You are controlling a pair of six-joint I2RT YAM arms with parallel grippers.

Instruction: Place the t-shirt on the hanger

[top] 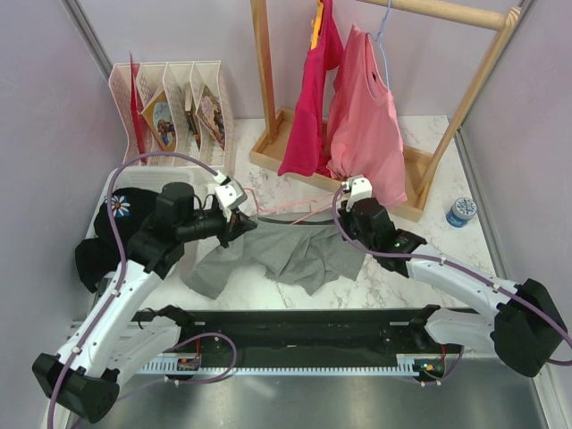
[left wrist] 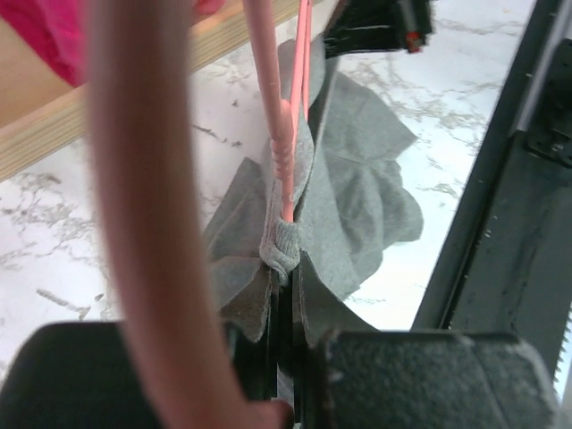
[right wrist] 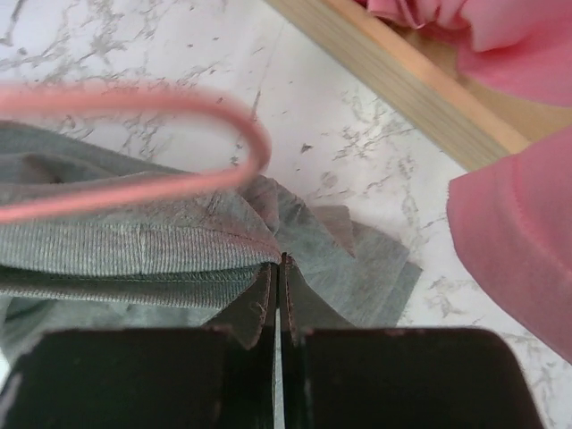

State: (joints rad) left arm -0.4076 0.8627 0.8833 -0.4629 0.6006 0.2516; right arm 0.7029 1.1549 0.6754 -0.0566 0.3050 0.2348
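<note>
walls (top: 45, 107): pale lilac panels | table (top: 393, 286): white marble (grey veins) | furniture: wooden clothes rack (top: 264, 80), rear right

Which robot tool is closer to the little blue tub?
Right. The right tool pinches the grey t-shirt at the end nearer the blue tub, not touching it; the left tool pinches the opposite end, farther off.

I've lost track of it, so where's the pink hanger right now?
In the top view, the hanger sits mid-table along the far edge of the t-shirt, between the left gripper and the right gripper, just before the wooden rack.
</note>
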